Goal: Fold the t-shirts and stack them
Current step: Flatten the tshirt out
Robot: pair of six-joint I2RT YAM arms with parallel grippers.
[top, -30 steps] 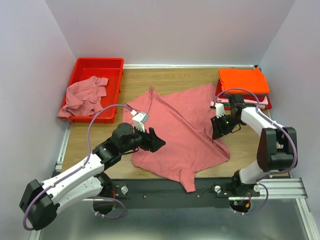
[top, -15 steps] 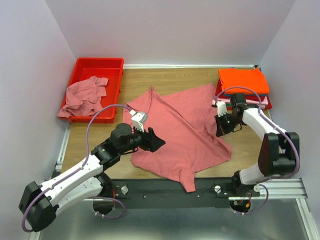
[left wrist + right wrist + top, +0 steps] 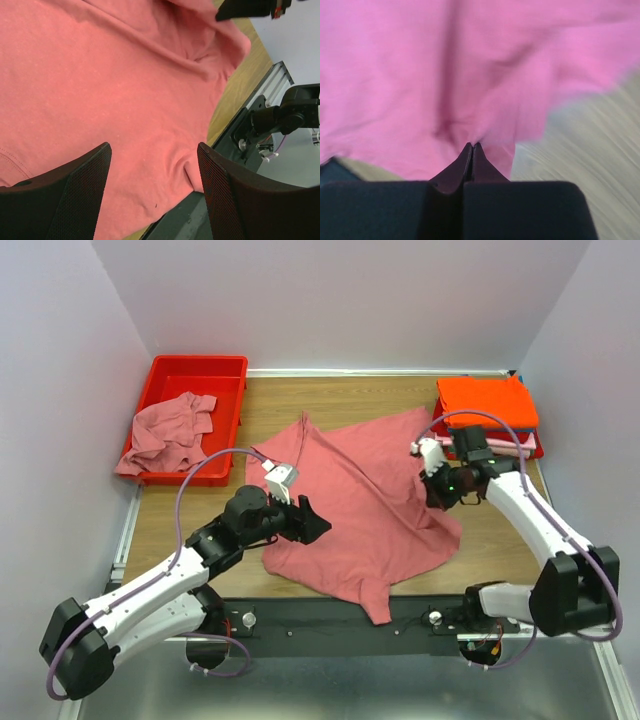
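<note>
Pale lilac walls (image 3: 350,300), wooden table (image 3: 330,395)

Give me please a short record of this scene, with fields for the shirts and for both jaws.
spread shirt: rose-pink, unfolded, on the table
right jaws: shut on the spread shirt's right edge
left jaws: open, over the spread shirt, holding nothing
bin shirt: crumpled, hanging over the red bin
folded stack: orange on top, back right

You see the rose shirt (image 3: 470,75) only blurred in the right wrist view, cut off at the frame's top edge.
</note>
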